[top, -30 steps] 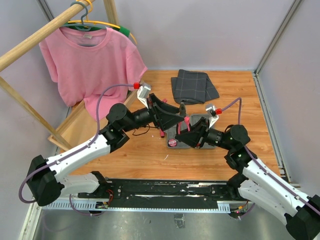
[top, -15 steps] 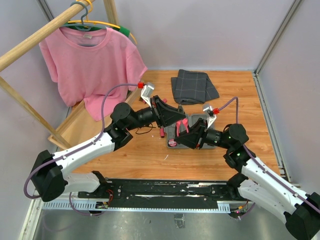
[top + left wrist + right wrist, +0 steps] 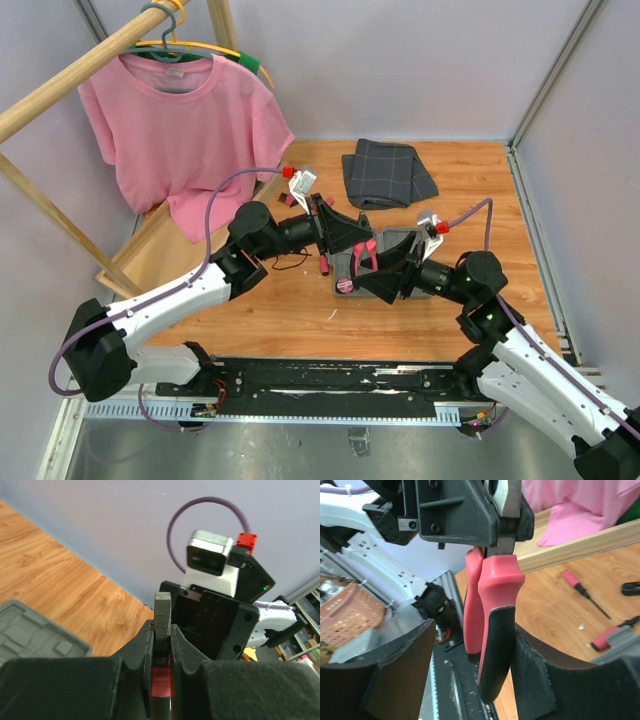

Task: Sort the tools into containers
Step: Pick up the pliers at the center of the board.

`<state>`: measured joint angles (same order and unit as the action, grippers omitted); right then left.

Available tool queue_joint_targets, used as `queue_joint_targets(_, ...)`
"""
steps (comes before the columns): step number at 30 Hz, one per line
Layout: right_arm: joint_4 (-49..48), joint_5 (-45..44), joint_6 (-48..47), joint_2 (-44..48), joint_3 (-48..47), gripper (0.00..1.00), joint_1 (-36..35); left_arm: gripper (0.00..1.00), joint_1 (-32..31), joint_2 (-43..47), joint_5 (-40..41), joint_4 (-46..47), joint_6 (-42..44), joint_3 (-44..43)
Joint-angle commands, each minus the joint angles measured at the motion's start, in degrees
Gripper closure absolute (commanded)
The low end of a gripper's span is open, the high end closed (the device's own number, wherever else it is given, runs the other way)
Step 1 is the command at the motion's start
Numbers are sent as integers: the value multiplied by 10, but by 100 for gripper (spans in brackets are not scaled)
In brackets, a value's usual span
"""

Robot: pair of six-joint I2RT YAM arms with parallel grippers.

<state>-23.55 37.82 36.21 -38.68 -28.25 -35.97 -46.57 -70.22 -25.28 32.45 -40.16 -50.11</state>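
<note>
So, left gripper (image 3: 161,632) clamped pliers (image 3: 492,587); right gripper (image 3: 472,640) has opened to let go of them. I read handover finishing.

A pink T-shirt (image 3: 180,130) hangs on a yellow hanger (image 3: 200,47) from a slanted wooden rail (image 3: 70,85) at the far left. The rail's wooden frame (image 3: 140,250) rests at the left edge of the wooden table (image 3: 480,200). A folded grey checked cloth (image 3: 387,172) lies flat at the far side, right of centre. Pale lilac walls (image 3: 400,60) close in the scene. An orange basket (image 3: 345,615) sits off the table.
</note>
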Motion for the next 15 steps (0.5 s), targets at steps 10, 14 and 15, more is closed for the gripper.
queue_joint_targets(10, 151, -276, -100, 44, -40, 31, 18, 100, 1, -44, 99, -111, 29, -66)
queue_joint_targets(14, 157, -327, -104, 20, -42, 30, 18, 100, 1, -76, 129, -143, 49, -86)
queue_joint_targets(15, 150, -331, -102, 15, -41, 30, 18, 100, 1, -84, 136, -150, 57, -91)
